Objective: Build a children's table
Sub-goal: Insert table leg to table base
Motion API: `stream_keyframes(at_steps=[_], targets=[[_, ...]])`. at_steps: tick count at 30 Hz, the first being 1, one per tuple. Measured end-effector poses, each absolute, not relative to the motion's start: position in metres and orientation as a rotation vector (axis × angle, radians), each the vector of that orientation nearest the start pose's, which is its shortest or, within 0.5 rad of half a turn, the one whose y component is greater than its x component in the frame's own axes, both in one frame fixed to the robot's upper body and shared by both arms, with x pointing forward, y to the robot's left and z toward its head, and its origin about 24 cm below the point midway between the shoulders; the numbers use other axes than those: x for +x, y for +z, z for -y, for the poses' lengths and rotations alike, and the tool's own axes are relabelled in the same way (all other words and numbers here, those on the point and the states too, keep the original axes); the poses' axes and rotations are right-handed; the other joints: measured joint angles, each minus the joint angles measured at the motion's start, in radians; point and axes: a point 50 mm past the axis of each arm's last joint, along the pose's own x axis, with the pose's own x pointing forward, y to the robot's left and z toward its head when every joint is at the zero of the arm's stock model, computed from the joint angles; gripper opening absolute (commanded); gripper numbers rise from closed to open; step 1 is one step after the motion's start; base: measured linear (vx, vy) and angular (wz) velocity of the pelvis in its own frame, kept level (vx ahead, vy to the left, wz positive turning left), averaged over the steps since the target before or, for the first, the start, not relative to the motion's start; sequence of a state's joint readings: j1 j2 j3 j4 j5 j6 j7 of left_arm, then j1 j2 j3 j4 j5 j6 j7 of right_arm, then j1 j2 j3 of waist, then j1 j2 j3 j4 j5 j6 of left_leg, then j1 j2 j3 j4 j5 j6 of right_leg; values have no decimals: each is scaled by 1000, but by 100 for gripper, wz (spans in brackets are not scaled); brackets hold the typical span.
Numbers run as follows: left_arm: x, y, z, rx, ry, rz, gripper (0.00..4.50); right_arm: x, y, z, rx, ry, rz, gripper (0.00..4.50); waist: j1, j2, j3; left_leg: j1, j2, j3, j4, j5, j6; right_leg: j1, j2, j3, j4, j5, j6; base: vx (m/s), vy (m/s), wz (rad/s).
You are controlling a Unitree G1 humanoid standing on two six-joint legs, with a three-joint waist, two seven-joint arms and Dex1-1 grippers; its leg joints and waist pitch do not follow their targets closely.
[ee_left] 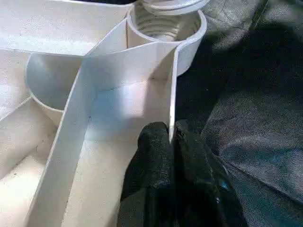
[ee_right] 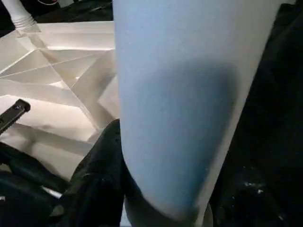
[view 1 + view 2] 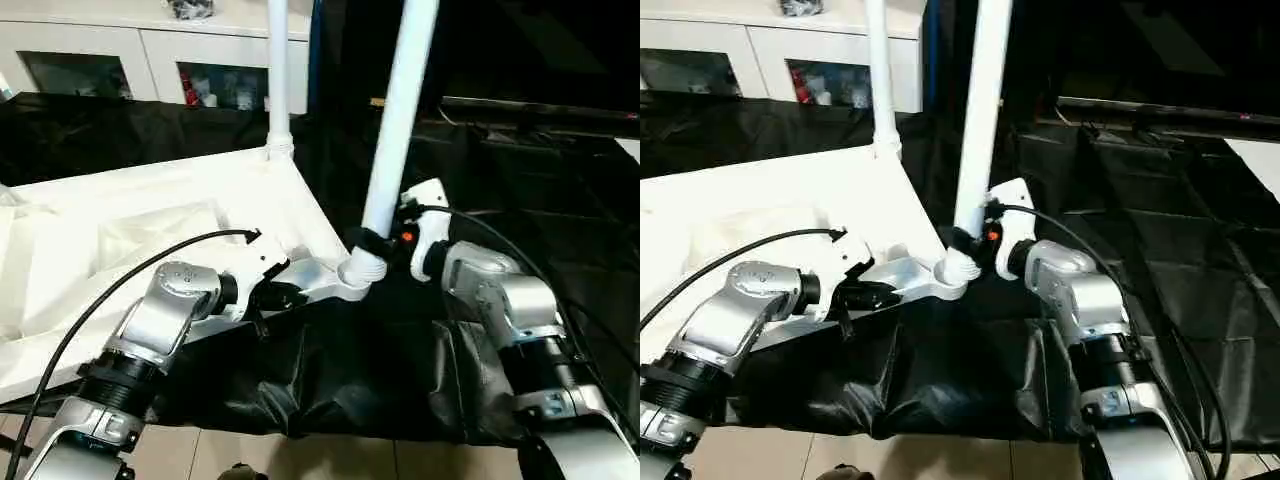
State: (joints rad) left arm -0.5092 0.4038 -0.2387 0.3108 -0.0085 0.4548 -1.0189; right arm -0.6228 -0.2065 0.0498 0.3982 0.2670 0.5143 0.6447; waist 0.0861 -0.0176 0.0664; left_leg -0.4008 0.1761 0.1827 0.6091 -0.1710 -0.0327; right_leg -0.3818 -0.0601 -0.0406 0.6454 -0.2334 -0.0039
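The children's table top [image 3: 150,220] lies upside down on the black cover, ribs facing up. One white leg [image 3: 277,70] stands upright in the far corner socket. A second leg [image 3: 400,110] is held tilted at the mouth of the near corner socket [image 3: 362,270], and my right gripper [image 3: 378,243] is shut around its lower end; the right wrist view has this leg [image 2: 189,94] close up beside a black finger [image 2: 102,156]. My left gripper [image 1: 171,137] is shut on the top's thin rim wall just short of that socket [image 1: 165,26], one finger on each side.
A white cabinet [image 3: 150,50] with glass doors stands behind. The big black-covered table [image 3: 530,180] stretches to the right, and its cover hangs over the front edge [image 3: 340,390] above the tiled floor [image 3: 300,460]. A black cable [image 3: 120,280] loops over my left forearm.
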Motion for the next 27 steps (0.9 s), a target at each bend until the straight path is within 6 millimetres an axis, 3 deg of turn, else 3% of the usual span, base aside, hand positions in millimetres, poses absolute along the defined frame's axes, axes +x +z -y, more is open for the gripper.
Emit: stream_keyframes(at_steps=[12,21,27], targets=[[310,63,-144,320,-1063,-516,0,344,89,104,79,863,-327,190,-1,-1,0,0,0,1,0,0,0,0,0,0,0,0,0,0,0,0],[309,62,-144,325,-1062,-506,0,344,88,106,68,875,-323,190,-2,0,0,0,0,1,0,0,0,0,0,1,0,0,0,0,0,0],[306,62,-143,322,-1064,-502,0,347,78,107,158,836,-302,190,-5,-1,0,0,0,1,0,0,0,-1,0,1,0,0,0,0,0,0]])
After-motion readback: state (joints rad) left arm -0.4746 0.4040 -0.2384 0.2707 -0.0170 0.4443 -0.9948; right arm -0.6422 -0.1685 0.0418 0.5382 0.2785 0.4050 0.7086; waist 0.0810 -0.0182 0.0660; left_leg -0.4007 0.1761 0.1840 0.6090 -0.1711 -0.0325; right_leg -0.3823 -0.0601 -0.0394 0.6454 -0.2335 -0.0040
